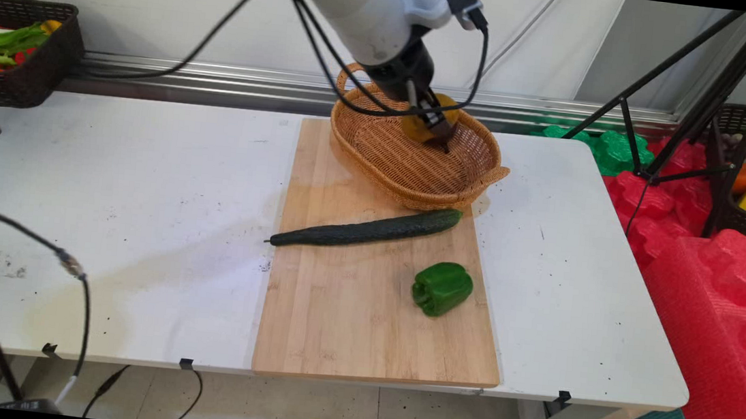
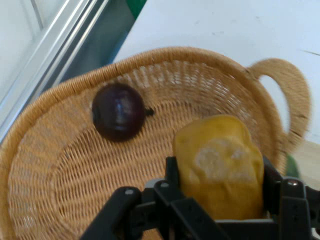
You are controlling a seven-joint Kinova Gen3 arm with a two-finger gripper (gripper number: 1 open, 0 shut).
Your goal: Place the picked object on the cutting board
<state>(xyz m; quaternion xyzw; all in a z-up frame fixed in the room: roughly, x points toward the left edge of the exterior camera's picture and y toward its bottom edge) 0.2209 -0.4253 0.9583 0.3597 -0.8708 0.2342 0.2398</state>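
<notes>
Item 1. Gripper point(image 1: 437, 130): black two-finger type, hanging over the wicker basket point(image 1: 378, 152), fingers closed against the two sides of a yellow bell pepper point(image 2: 220, 167). The pepper sits squarely between the fingers, so it lies straight ahead of the tool, along its axis. In the hand view the pepper's pale, scuffed face is turned toward the camera; its stem end is not visible, so which way it points cannot be told. It is blocky, with no clear long axis.

Item 2. Wicker basket: oval, two loop handles, standing on the far end of the wooden cutting board point(image 1: 349, 317). Long axis runs from the far left to the near right of the board.

Item 3. Dark purple round fruit or vegetable point(image 2: 119, 118), short stem, resting on the basket floor, apart from the held pepper; exact kind cannot be told.

Item 4. Cucumber point(image 1: 368, 228): lying on the board just beside the basket's near rim, long axis across the board.

Item 5. Green bell pepper point(image 1: 442, 288): on the board, nearer than the cucumber, well apart from the basket.
</notes>
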